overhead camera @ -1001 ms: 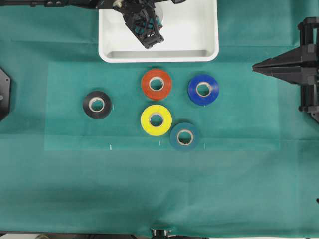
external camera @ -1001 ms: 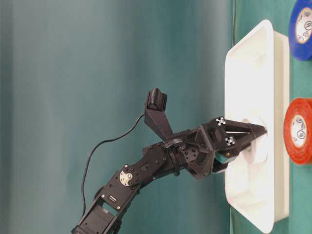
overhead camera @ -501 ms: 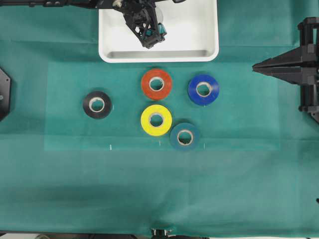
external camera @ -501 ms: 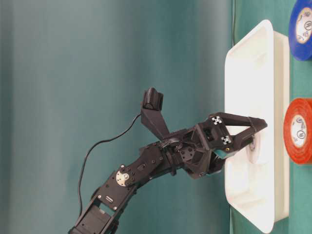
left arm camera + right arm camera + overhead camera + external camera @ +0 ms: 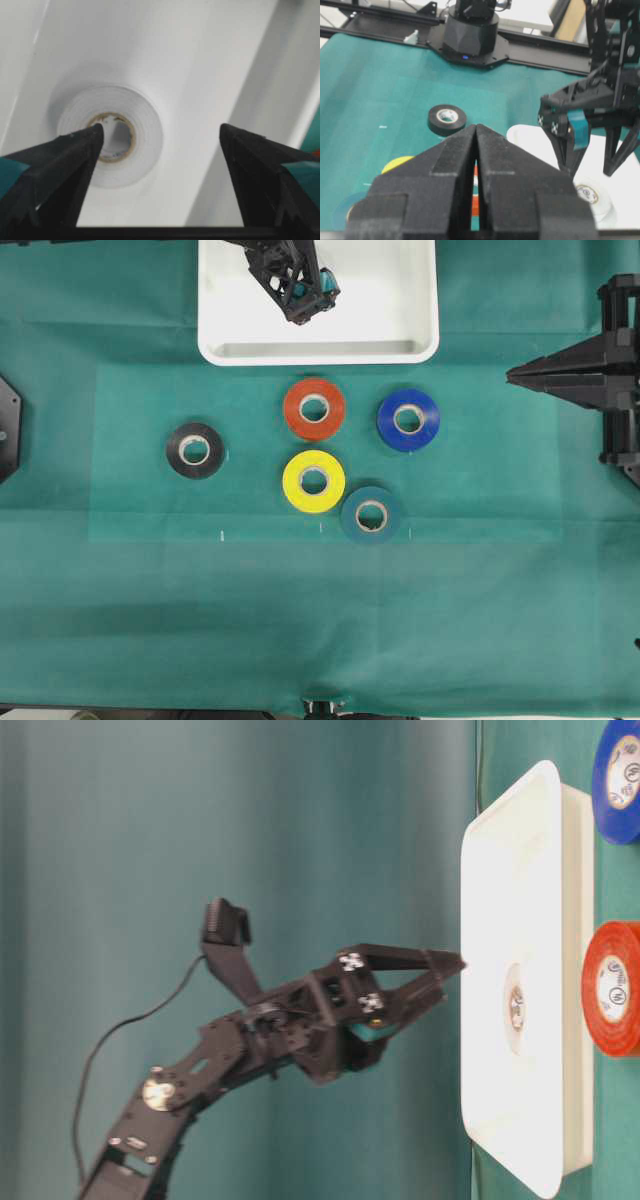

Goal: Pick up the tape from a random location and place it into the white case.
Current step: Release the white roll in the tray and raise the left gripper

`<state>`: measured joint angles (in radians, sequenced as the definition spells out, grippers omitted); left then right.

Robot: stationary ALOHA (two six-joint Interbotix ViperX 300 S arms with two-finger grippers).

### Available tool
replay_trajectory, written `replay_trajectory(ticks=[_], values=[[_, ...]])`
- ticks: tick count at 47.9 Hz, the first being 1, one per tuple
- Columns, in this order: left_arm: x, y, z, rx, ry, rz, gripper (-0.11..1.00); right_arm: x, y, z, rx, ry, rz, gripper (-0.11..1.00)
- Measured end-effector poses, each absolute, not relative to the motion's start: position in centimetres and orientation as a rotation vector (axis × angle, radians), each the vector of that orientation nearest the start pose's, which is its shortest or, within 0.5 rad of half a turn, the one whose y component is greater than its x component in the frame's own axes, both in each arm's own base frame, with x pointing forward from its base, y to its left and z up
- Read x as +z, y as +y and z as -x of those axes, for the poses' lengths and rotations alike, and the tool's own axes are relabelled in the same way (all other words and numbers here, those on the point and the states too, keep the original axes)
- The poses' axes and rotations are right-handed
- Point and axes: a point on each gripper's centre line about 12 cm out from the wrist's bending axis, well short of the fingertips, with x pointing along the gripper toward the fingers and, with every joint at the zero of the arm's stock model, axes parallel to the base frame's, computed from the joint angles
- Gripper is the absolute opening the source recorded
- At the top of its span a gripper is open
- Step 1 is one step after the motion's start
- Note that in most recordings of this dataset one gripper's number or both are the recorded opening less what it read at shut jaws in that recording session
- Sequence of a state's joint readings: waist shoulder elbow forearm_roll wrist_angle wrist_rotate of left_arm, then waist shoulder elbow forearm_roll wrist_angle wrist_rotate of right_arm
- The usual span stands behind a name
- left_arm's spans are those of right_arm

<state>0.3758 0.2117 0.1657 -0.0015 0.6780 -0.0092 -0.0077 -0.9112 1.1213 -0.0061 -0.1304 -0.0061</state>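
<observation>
The white tape (image 5: 145, 131) lies flat on the floor of the white case (image 5: 320, 352), its pale core facing up. In the table-level view the tape (image 5: 515, 1010) rests free in the case (image 5: 520, 840). My left gripper (image 5: 161, 131) hangs open above it, and both fingers are clear of the roll. From overhead the left gripper (image 5: 312, 308) covers the tape. My right gripper (image 5: 512, 373) is parked at the right edge of the cloth, shut with nothing in it. The right wrist view shows the right gripper (image 5: 476, 127), the tape (image 5: 594, 196) and the left gripper (image 5: 588, 172).
Five other rolls lie on the green cloth in front of the case: black (image 5: 194, 450), orange-red (image 5: 314, 409), blue (image 5: 408, 420), yellow (image 5: 313, 481) and dark teal (image 5: 371, 515). A black robot base (image 5: 470, 35) stands at the far side.
My left gripper opened and let go of the tape, then lifted away from the case floor. The tape stays flat in the case. The right arm has not moved.
</observation>
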Motion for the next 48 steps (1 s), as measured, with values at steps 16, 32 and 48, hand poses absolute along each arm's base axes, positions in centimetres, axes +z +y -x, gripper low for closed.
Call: replay_trajectory(ticks=[16, 32, 48], values=[[23.3, 15.5, -42.6, 0.319, 1.056, 0.196, 0.94, 28.6, -0.2, -21.1, -0.006, 0.08, 0.01, 0.0], [24.1, 15.2, -42.3, 0.319, 1.072, 0.204, 0.94, 28.6, -0.2, -21.1, -0.006, 0.08, 0.012, 0.0], [25.3, 14.9, -41.8, 0.318, 1.062, 0.201, 0.94, 28.6, -0.2, -21.1, -0.006, 0.08, 0.01, 0.0]])
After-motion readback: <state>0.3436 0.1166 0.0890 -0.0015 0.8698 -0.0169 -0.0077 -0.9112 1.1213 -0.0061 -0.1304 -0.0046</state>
